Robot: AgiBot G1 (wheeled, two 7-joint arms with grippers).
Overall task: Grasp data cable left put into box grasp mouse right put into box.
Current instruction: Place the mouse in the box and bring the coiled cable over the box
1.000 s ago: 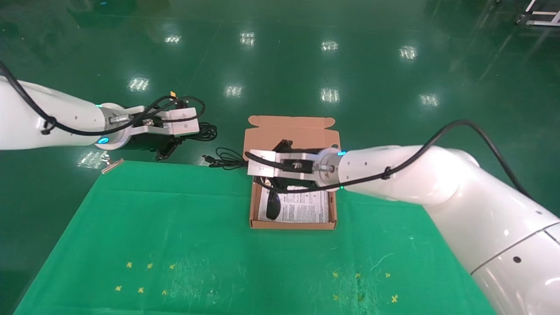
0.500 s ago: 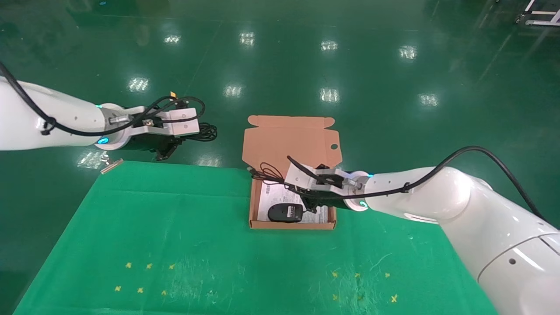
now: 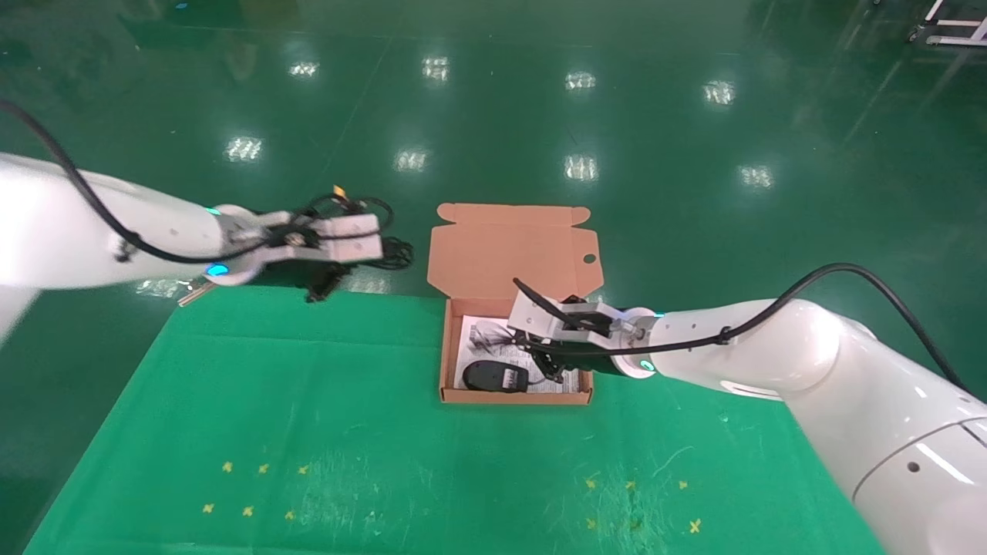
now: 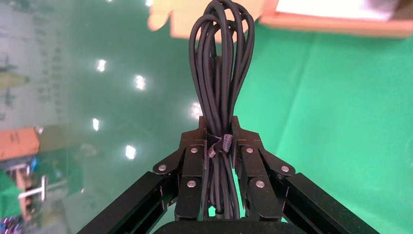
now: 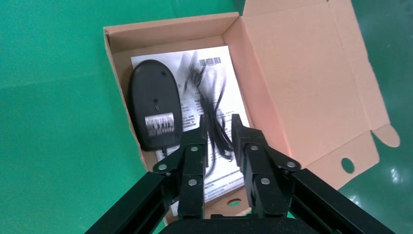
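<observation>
The box point(image 3: 517, 397) lies open at the table's far edge, its lid point(image 3: 509, 247) folded back. The black mouse point(image 3: 493, 375) lies in it with its label side up on the white leaflet point(image 5: 214, 58), its thin cord point(image 5: 214, 112) loose beside it. The mouse point(image 5: 155, 105) also shows in the right wrist view. My right gripper point(image 3: 540, 358) hovers open and empty over the box's right part, above the cord point(image 5: 216, 124). My left gripper point(image 3: 362, 260) is left of the lid, beyond the table edge, shut on the data cable point(image 4: 221, 58) at its tie point(image 4: 219, 126).
The table is covered with a green cloth point(image 3: 347, 432) with small yellow marks near the front. A small metal piece point(image 3: 197, 291) lies at its far left corner. The shiny green floor lies beyond the far edge.
My right gripper has moved down over the box, leaving the mouse flat inside with its cord pulled in. My left arm has moved right toward the box with the cable.
</observation>
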